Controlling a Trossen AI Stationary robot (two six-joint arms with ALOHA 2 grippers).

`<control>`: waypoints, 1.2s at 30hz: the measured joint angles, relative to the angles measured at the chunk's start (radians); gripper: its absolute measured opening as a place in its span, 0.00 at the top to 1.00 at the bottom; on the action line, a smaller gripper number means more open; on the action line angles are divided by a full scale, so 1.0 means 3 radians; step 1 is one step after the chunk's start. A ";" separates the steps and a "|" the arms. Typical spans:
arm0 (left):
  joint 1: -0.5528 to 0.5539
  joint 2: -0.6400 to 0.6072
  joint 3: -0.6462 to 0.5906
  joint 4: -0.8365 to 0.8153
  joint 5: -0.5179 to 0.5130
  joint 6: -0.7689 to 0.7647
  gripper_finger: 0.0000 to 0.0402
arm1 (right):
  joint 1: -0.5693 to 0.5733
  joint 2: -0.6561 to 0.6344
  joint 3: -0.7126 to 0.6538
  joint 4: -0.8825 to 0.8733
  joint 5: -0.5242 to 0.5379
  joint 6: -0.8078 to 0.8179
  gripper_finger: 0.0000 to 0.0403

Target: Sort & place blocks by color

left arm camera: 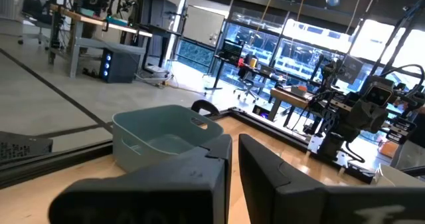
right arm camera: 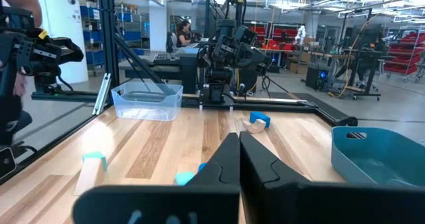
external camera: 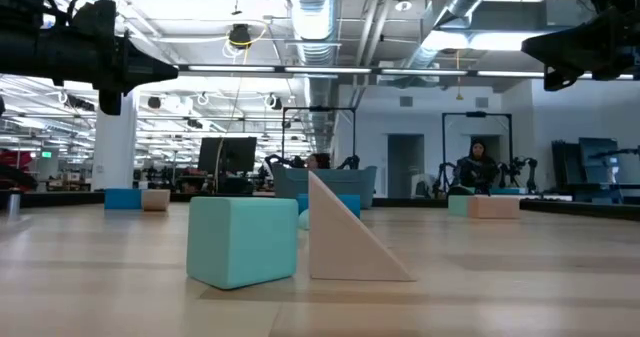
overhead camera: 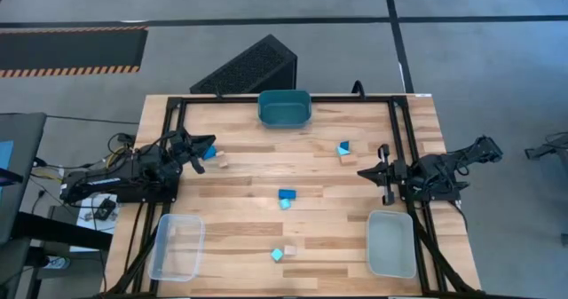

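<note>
Small blocks lie in groups on the wooden table. A blue block lies beside a tan one at the left. A blue block, a cyan one and a tan one lie at the right. A blue block and a cyan one lie in the middle. A cyan cube and a tan wedge lie near the front edge. My left gripper is shut and empty, raised above the table by the left blue block. My right gripper is shut and empty at the right.
A teal bin stands at the far edge in the middle. A clear bin stands at the near left and a grey bin at the near right. A black frame runs along the table's far and side edges.
</note>
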State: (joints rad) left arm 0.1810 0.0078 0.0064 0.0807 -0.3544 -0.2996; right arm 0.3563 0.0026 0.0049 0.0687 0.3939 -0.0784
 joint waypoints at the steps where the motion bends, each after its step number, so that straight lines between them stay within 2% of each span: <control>1: 0.0000 0.0000 0.0001 0.0000 -0.0001 0.0001 0.96 | 0.0000 0.0000 0.0000 0.0001 0.0000 0.0001 0.98; 9: 0.0000 -0.0001 -0.0001 0.0013 -0.0027 0.0051 0.96 | 0.0000 0.0001 0.0000 0.0001 0.0000 0.0000 0.98; 11: 0.0000 0.0001 0.0001 0.0114 -0.0291 0.0176 0.96 | 0.0000 0.0000 0.0000 -0.0001 0.0000 0.0001 0.98; 16: 0.0000 0.0001 0.0000 0.0126 -0.1330 0.0349 0.96 | 0.0001 0.0000 -0.0001 0.0000 0.0000 0.0000 0.98; 20: 0.0001 0.0001 0.0001 0.0142 -0.1723 0.0159 0.96 | -0.0025 0.0000 0.0000 0.0006 0.0047 -0.0065 0.98; 23: -0.0003 0.0001 0.0001 0.0117 -0.1694 -0.0091 0.96 | -0.0071 0.0000 0.0001 0.0008 0.0090 -0.0209 0.98; 29: -0.0005 0.0001 0.0001 0.0077 -0.1178 -0.0813 0.96 | -0.0106 0.0000 -0.0001 0.0009 0.0090 -0.0240 0.98; 33: -0.0005 0.0004 0.0001 0.0034 -0.1096 -0.0873 0.96 | -0.0106 0.0001 -0.0001 0.0060 0.0092 -0.0365 0.98; 36: -0.0005 0.0004 0.0001 0.0046 -0.1075 -0.0858 0.96 | -0.0113 0.0001 -0.0001 0.0235 0.0121 -0.0032 0.98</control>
State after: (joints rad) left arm 0.1795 0.0090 0.0067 0.0944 -0.6769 -0.5570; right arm 0.3224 0.0028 0.0048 0.1391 0.4302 -0.0881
